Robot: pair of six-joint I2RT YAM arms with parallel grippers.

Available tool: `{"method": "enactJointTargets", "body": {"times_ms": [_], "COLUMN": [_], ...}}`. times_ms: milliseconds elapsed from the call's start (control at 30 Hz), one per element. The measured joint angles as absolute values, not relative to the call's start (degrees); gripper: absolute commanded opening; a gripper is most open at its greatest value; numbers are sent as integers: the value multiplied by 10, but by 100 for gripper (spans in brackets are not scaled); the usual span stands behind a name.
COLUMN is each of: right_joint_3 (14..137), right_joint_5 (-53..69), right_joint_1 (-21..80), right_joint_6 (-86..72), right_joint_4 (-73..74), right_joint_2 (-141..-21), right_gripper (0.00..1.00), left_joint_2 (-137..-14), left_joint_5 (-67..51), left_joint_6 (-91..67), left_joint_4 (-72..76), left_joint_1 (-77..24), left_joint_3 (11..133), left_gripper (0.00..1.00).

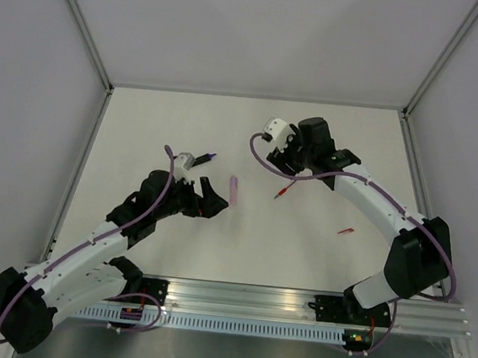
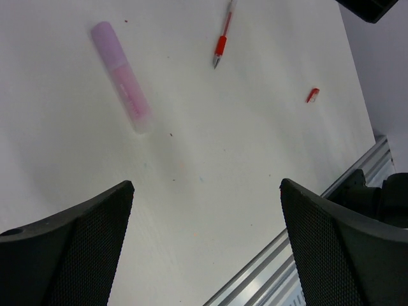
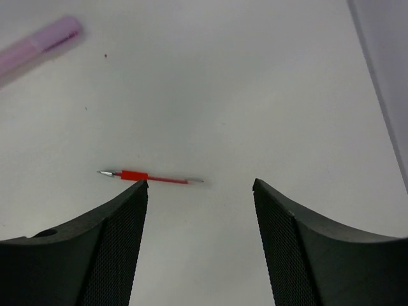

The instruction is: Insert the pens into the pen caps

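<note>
Both pincers stand open and empty. The right pincer (image 3: 201, 185) hangs over the red pen (image 3: 150, 176), which lies flat on the worktop (image 3: 255, 76), nearer the left finger. Its long axis runs finger to finger, so I'd guess the wrist needs a turn. The pink pen (image 2: 121, 76) lies loose ahead of the left pincer (image 2: 207, 191), and the red cap (image 2: 312, 95) sits well apart.

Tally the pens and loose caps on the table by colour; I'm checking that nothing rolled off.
Pink: 1 (pink pen)
Red: 2 (red pen, red cap)
Dark purple: 1 (dark purple pen)
Total: 4
</note>
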State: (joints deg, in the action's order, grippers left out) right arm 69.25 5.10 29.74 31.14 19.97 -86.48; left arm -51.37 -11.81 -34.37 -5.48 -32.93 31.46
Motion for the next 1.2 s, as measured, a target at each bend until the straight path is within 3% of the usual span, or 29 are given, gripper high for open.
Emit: {"method": "enactJointTargets", "body": {"times_ms": [233,467,933,1133,1200], "right_joint_3": [771,820,860,860,859], "right_joint_5": [118,140,138,129,125], "right_joint_1": [257,254,254,254,254], "right_joint_6": [516,607,658,661,661], "right_joint_4": [368,461,499,494,487], "right_joint_2": [-985,-1083,-1170,-1181,-1181], "right_gripper": [65,59,51,41,34], "left_joint_2": [-381,-281,-267,-266,-263], "left_joint_5": [-24,50,91,97,101], "left_joint_6": [-344,-344,-344,-344,-344], "left_joint_4": [-57,-57,-64,-71,-73], "left_joint_1": [-329,-329,-329,-329,-329], "left_joint_3": [268,252,249,249,249], "left_gripper": [100,100,100,100,100]}}
